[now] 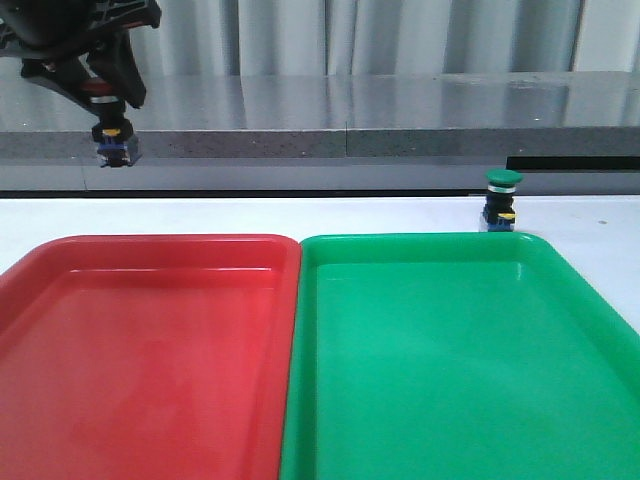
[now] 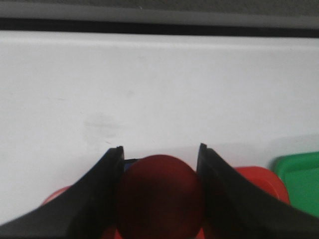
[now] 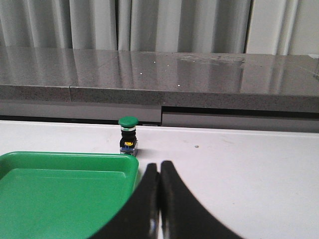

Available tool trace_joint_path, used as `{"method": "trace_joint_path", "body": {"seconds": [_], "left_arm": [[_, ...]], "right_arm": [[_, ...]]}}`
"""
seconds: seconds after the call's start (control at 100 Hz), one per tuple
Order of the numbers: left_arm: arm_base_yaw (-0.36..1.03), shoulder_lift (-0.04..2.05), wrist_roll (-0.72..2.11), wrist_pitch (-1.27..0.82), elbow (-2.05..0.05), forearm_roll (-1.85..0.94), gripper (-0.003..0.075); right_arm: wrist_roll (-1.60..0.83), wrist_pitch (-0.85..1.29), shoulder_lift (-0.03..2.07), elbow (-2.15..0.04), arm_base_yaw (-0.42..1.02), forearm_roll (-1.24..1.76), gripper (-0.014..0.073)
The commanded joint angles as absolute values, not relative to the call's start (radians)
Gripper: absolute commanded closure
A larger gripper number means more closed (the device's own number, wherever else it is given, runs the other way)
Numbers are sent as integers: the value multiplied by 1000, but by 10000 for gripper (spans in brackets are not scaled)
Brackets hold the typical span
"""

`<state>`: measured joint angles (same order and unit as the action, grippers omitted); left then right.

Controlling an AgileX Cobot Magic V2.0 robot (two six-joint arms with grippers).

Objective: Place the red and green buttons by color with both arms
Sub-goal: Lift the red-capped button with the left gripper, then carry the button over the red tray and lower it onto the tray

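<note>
My left gripper (image 1: pixel 112 118) is high at the far left, shut on the red button (image 1: pixel 113 135), which hangs well above the table. In the left wrist view the red cap (image 2: pixel 160 195) fills the gap between the fingers (image 2: pixel 104 189). The green button (image 1: pixel 502 202) stands upright on the white table just behind the far right corner of the green tray (image 1: pixel 450 360). It also shows in the right wrist view (image 3: pixel 128 135), beyond my right gripper (image 3: pixel 160 169), which is shut and empty, high beside the green tray's corner (image 3: pixel 70 189). The right arm is out of the front view.
The red tray (image 1: pixel 150 350) lies at front left, touching the green tray along its side. A grey stone ledge (image 1: pixel 350 120) runs along the back of the table. Curtains hang behind it. White table (image 3: pixel 239 169) lies right of the green tray.
</note>
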<state>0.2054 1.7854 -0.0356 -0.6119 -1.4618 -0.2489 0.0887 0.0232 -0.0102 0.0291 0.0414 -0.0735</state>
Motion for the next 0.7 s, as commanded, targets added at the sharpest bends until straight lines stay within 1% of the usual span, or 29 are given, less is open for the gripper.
{"method": "trace_joint_path", "body": {"seconds": [0.0,0.15,0.29,0.44,0.69], "left_arm": [[241,1689,-43,-503,-1404,-275,645],[288,1635,-43,-405,-1250,-297,645],[310,1630,-43,-350,-1157,-328,645],[336,1630,-43,-306,-1088,-335,645],[374,1630,-43,-154,-1000,-361,645]], "right_arm": [[88,-67,-27,13,36,-72,660],[88,-67,-27,13,36,-72,660],[88,-67,-27,13,36,-72,660],[88,-67,-27,13,36,-72,660],[88,-67,-27,13,36,-72,660]]}}
